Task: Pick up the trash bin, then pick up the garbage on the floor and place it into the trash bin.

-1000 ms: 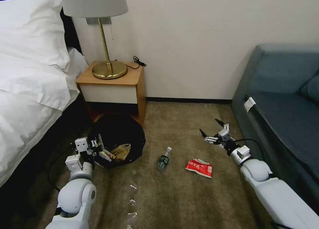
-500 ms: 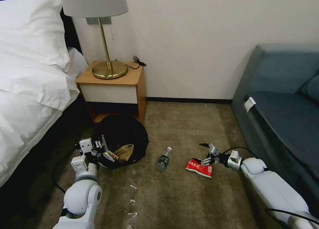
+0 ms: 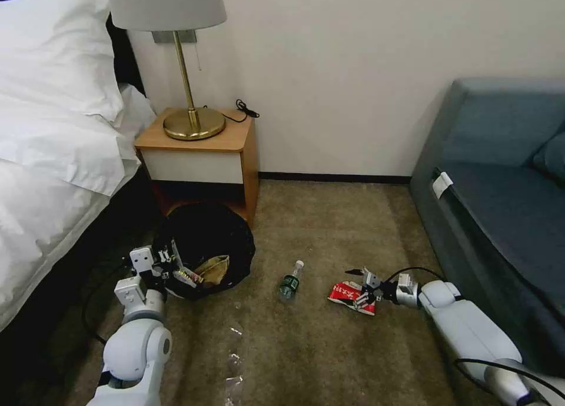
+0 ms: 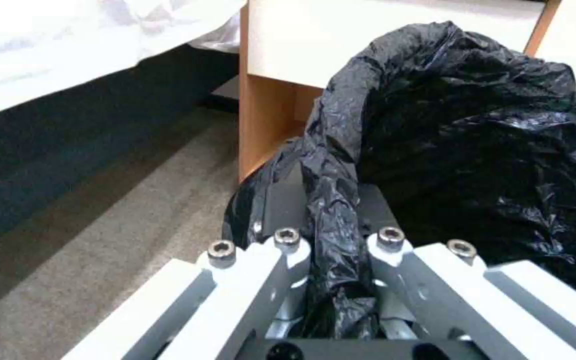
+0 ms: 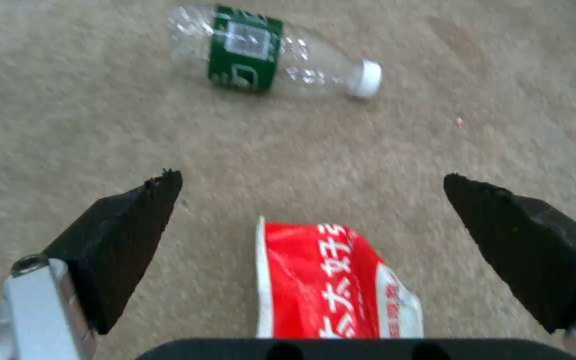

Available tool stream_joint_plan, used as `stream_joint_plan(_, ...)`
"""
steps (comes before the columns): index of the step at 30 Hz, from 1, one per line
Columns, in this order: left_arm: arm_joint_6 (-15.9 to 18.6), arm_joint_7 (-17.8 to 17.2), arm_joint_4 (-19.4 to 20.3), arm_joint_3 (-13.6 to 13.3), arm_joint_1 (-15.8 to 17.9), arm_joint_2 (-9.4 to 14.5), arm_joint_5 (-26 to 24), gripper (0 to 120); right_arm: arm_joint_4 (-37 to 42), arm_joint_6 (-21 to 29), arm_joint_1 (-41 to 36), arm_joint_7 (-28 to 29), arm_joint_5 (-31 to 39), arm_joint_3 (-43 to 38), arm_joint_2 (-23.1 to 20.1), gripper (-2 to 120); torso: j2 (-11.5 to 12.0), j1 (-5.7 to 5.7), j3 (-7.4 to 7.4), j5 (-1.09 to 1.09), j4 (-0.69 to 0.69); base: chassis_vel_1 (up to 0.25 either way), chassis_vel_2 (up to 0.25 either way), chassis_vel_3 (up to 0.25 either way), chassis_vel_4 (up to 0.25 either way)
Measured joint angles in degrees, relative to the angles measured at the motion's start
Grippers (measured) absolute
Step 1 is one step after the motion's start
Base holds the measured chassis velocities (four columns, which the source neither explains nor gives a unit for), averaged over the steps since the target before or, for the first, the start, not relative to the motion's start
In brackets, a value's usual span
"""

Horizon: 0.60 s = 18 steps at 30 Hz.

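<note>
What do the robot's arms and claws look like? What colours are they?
Both arms are smooth, rounded white shells with ball-like joints and thin black cables looping beside them. The left claw is silver-grey metal with bars, round bolts and a small white block at the wrist. The right claw has two black, wedge-shaped fingertips on silver metal mounts.

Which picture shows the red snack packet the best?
The right wrist view: the crumpled red-and-white plastic packet lies close up between the right gripper's open fingers, its print clear. The head view shows it small on the carpet. The left wrist view faces the bin.
</note>
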<state>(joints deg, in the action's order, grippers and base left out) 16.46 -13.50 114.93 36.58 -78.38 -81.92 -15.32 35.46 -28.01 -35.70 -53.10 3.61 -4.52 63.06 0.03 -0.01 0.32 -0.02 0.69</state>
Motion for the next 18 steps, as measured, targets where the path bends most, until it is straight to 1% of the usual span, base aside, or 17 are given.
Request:
stream_joint_plan(4, -0.10, 0.22, 0.53, 0.38, -0.60, 0.09, -0.16, 4, -3.86, -1.04, 0.79, 1.69, -2.22, -1.78, 1.88, 100, 0.00, 0.00, 0.00, 0.01, 0.00, 0.000, 0.000, 0.000, 0.000)
stream_joint_plan(7, -0.12, 0.22, 0.81, 0.49, -0.80, 0.16, -0.17, 4, -5.08, -1.23, 0.96, 2.32, -2.87, -2.41, 2.42, 100, 0.00, 0.00, 0.00, 0.01, 0.00, 0.000, 0.000, 0.000, 0.000)
stream_joint_plan(9, -0.12, 0.22, 1.14, 0.51, -0.92, 0.24, -0.18, 4, -7.96, -1.56, 1.46, 3.92, -4.49, -3.68, 3.56, 100, 0.00, 0.00, 0.00, 0.00, 0.01, 0.000, 0.000, 0.000, 0.000)
stream_joint_plan(12, -0.19, 0.22, 1.30, 0.46, -1.02, 0.13, -0.18, 4, -11.07, -2.13, 2.30, 4.42, -6.63, -5.68, 5.08, 100, 0.00, 0.00, 0.00, 0.01, 0.00, 0.000, 0.000, 0.000, 0.000)
stream_joint_plan(13, -0.26, 0.18, 1.34, 0.45, -1.17, 0.10, -0.15, 4, -12.26, -2.12, 2.49, 5.03, -7.18, -6.42, 5.41, 100, 0.00, 0.00, 0.00, 0.03, -0.02, 0.000, 0.000, 0.000, 0.000)
stream_joint_plan(15, -0.29, 0.17, 1.40, 0.44, -1.32, 0.09, -0.12, 4, -12.78, -2.00, 2.49, 5.53, -7.19, -6.73, 5.43, 100, 0.00, 0.00, 0.00, 0.02, -0.01, 0.000, 0.000, 0.000, 0.000)
stream_joint_plan(16, -0.33, 0.16, 1.54, 0.46, -1.55, 0.09, -0.09, 4, -13.18, -1.87, 2.48, 5.89, -7.17, -7.17, 5.43, 96, 0.00, 0.00, 0.00, 0.00, -0.01, 0.000, 0.000, 0.000, 0.000)
stream_joint_plan(17, -0.33, 0.16, 1.54, 0.46, -1.55, 0.09, -0.09, 4, -13.18, -1.87, 2.48, 5.89, -7.17, -7.17, 5.43, 96, 0.00, 0.00, 0.00, 0.00, -0.01, 0.000, 0.000, 0.000, 0.000)
stream_joint_plan(18, -0.35, 0.16, 1.68, 0.48, -1.68, 0.10, -0.08, 4, -13.26, -1.81, 2.43, 5.96, -7.15, -7.42, 5.40, 93, 0.00, 0.00, 0.00, 0.00, 0.00, 0.000, 0.000, 0.000, 0.000)
